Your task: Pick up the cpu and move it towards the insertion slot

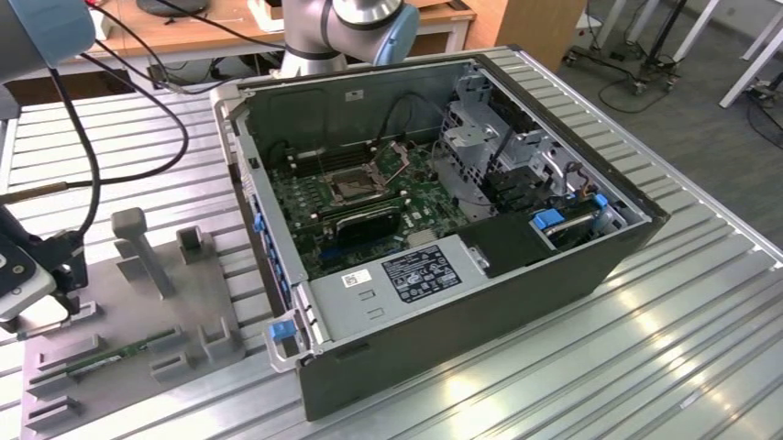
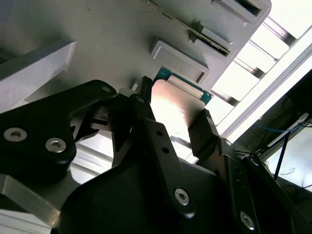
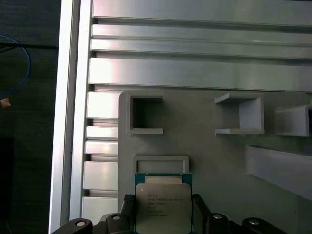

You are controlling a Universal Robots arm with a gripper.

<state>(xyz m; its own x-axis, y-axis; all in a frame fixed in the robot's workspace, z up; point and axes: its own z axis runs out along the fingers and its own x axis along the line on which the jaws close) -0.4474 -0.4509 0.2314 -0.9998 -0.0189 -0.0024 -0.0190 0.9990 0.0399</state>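
Bright glare across cpu [image 2: 176, 108] and table slats [image 2: 273, 51]

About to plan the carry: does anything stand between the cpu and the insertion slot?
Yes. The cpu sits between the fingers over the gray fixture plate, outside the computer case. The case's side wall rises between it and the insertion slot. The case is open on top.

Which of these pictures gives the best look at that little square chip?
The first wrist view: the cpu shows face-on, clamped in the gripper. The second wrist view catches it slanted and glare-washed; in the exterior view it is too small to tell.
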